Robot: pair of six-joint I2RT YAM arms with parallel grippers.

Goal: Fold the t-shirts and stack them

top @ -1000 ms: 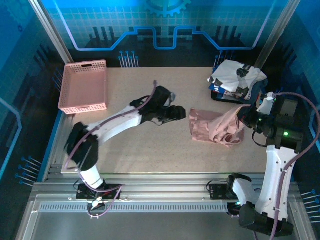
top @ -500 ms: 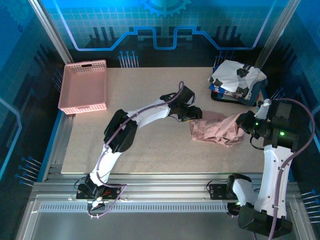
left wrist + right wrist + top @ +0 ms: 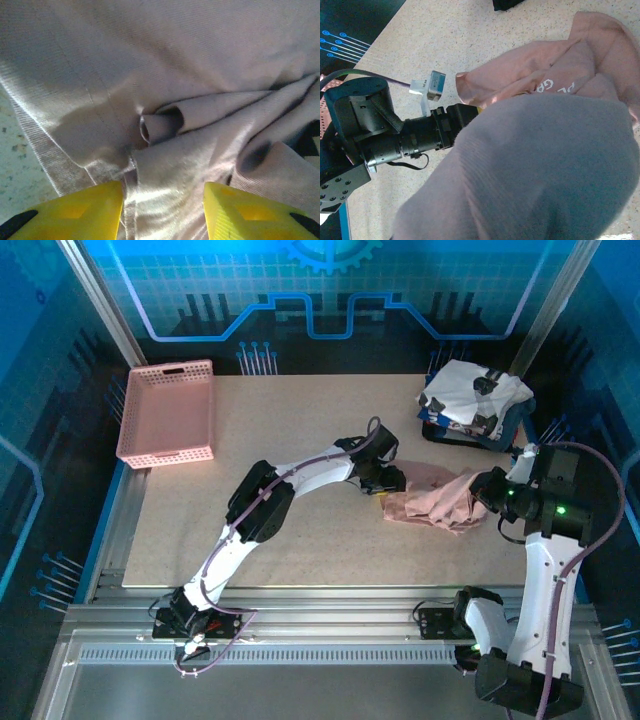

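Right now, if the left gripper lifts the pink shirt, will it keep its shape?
Probably not: the pink shirt lies in loose folds, so it should sag and drape. The cloth looks thin, likely light. Its knit weave probably won't slip from the left gripper.

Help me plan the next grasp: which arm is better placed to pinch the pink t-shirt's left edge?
Left. The left gripper sits over the pink t-shirt at that edge, jaws open either side of a fold; the right gripper is shut on its opposite end.
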